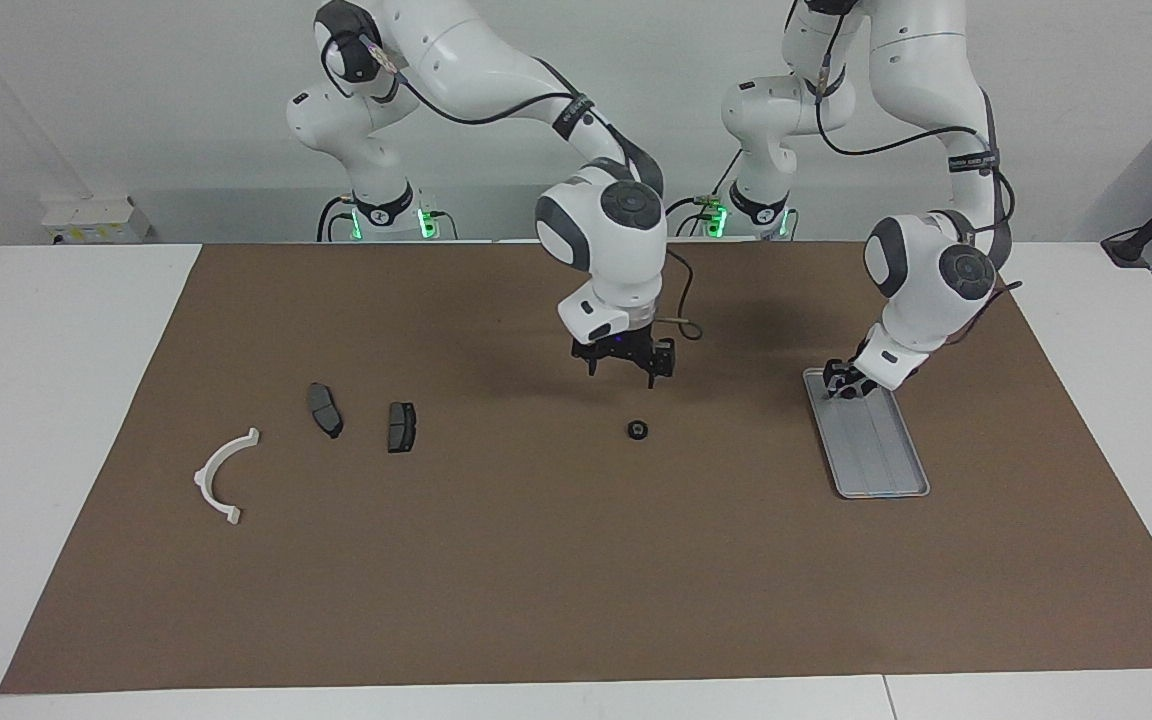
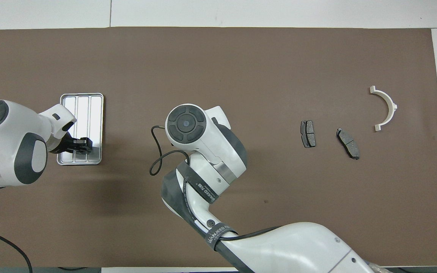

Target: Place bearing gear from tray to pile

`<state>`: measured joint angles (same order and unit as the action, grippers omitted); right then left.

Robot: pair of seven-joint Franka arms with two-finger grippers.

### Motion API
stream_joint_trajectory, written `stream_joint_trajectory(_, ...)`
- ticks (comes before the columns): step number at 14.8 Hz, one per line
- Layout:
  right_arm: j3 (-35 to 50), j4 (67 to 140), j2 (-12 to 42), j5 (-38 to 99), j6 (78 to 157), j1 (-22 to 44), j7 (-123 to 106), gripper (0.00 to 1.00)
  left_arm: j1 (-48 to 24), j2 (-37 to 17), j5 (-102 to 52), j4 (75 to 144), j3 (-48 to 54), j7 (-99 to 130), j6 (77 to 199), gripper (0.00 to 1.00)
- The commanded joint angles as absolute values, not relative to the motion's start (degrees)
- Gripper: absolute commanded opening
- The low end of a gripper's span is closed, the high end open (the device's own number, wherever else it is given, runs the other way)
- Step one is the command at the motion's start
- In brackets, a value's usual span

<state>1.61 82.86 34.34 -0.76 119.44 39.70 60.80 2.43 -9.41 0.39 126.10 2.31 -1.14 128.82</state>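
The silver tray (image 1: 876,450) (image 2: 84,110) lies at the left arm's end of the mat. My left gripper (image 1: 844,385) (image 2: 80,145) is down in the tray's end nearest the robots, its fingers drawn in on the small dark bearing gear there, which they mostly hide. A second bearing gear (image 1: 638,430) sits on the mat's middle. My right gripper (image 1: 624,372) hangs open just above the mat beside it, and the right arm hides that gear from overhead. The pile lies at the right arm's end: a white half-ring (image 1: 224,475) (image 2: 385,108) and two dark pads (image 1: 324,409) (image 2: 308,134).
A brown mat (image 1: 536,580) covers the table's middle, with white tabletop (image 1: 46,400) around it. The right arm's elbow and cable (image 2: 157,151) stretch over the mat's centre. A small white box (image 1: 96,218) stands by the wall.
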Motion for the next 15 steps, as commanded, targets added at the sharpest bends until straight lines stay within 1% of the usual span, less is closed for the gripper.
stream_joint_trajectory(1,1.32,76.39,39.45,-2.63,118.56,39.55,61.79,1.00,1.93,-7.82,0.09,128.23,2.02,0.53,130.34,0.51)
stream_joint_trajectory(2,1.41,75.68,39.90,-3.07,118.48,39.55,61.79,1.00,2.11,-7.82,0.09,128.23,2.02,0.61,130.43,0.36)
stream_joint_trajectory(3,1.32,75.41,40.69,-3.60,118.48,39.55,61.70,1.00,2.20,-7.91,0.09,128.06,2.02,0.53,130.43,0.24)
stream_joint_trajectory(4,1.41,74.63,41.65,-4.21,118.65,39.55,61.70,1.00,2.37,-7.91,0.09,127.88,2.02,0.44,130.34,0.16)
stream_joint_trajectory(5,1.41,73.49,42.97,-4.48,118.65,39.55,61.70,1.00,2.46,-8.00,0.09,127.45,2.02,0.44,129.73,0.14)
stream_joint_trajectory(7,1.41,72.95,44.12,-5.01,119.00,39.55,61.61,1.00,2.72,-8.00,0.00,124.47,2.02,0.44,126.23,0.14)
stream_joint_trajectory(11,1.49,72.95,44.65,-5.10,119.71,39.03,60.30,1.00,2.64,-6.95,-0.26,113.05,2.02,1.22,110.69,0.14)
stream_joint_trajectory(13,1.49,72.95,44.65,-5.01,119.79,38.58,59.77,1.00,1.94,-5.37,-0.26,110.58,2.02,3.85,106.45,0.14)
stream_joint_trajectory(15,1.49,73.04,44.65,-4.57,119.88,38.50,59.85,0.98,1.58,-3.70,-0.35,110.30,2.63,7.10,104.25,0.14)
